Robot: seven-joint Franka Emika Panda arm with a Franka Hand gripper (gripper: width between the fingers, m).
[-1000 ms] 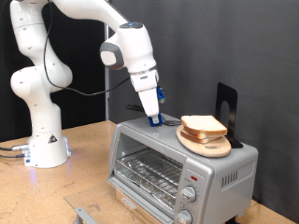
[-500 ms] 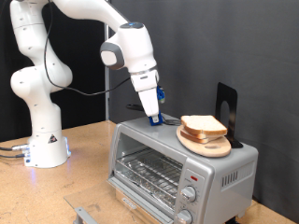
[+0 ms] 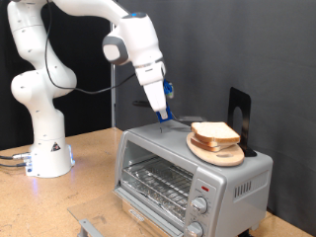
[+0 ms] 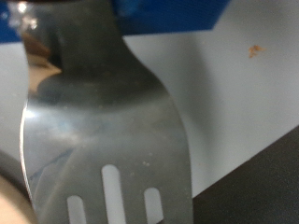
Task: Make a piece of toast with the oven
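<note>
The silver-grey oven (image 3: pixel 188 173) stands at the exterior view's lower right, its wire rack (image 3: pixel 158 183) showing in front. On its top two slices of pale toast (image 3: pixel 215 131) lie stacked on a round wooden plate (image 3: pixel 219 151). My gripper (image 3: pixel 163 111) hangs just above the oven's top, to the exterior view's left of the toast and apart from it. It is shut on a slotted metal spatula (image 4: pixel 103 121), which fills the wrist view under the blue fingers (image 4: pixel 168 14). The spatula's tip is over the oven's pale top (image 4: pixel 243 103).
A black stand (image 3: pixel 240 114) rises behind the plate. The arm's white base (image 3: pixel 44 148) sits on the wooden table (image 3: pixel 89 158) at the exterior view's left. A grey bar (image 3: pixel 89 227) lies at the bottom edge, in front of the oven.
The gripper has risen a little off the oven's top and tilted, with the spatula still in it. The toast and plate have not moved.
</note>
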